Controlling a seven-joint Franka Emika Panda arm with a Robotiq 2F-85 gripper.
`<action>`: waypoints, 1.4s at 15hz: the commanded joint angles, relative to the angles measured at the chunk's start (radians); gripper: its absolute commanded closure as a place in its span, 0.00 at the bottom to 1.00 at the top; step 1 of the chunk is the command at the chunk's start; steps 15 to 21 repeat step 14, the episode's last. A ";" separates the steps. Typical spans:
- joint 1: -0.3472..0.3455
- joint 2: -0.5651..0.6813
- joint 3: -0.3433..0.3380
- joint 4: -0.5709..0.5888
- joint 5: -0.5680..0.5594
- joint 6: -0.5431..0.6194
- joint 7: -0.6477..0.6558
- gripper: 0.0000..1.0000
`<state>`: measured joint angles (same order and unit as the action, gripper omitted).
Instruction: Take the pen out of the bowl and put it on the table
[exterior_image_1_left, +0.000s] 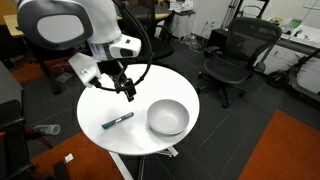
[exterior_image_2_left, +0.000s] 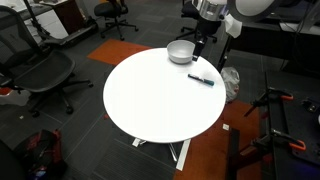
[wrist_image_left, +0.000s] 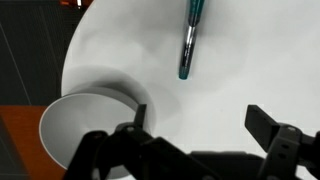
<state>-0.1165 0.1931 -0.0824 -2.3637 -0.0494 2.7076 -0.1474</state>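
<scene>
Lying on the table (exterior_image_1_left: 150, 85) near the bowl (exterior_image_1_left: 168, 118), the pen (exterior_image_1_left: 117, 121) looks light, stiff and slick, best pinched across mid-barrel, while the hand (exterior_image_1_left: 128, 93) hangs spread and empty beside the bowl

pen (wrist_image_left: 189, 40): upper end cut off by the wrist view's top edge; small in an exterior view (exterior_image_2_left: 201, 79), but its teal colour shows.
bowl (wrist_image_left: 75, 125): lower part runs off the wrist view's bottom edge; part of its rim is hidden behind the hand (wrist_image_left: 197, 118).
hand: dark and blurred in the wrist view, body cut off by the bottom edge.
tabletop (wrist_image_left: 250, 60): cut off by the wrist view's top and right edges.
</scene>
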 joint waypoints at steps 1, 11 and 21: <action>0.015 -0.134 -0.005 -0.082 -0.013 -0.053 0.038 0.00; 0.023 -0.189 -0.001 -0.093 0.000 -0.099 0.001 0.00; 0.022 -0.182 -0.001 -0.093 0.000 -0.099 0.001 0.00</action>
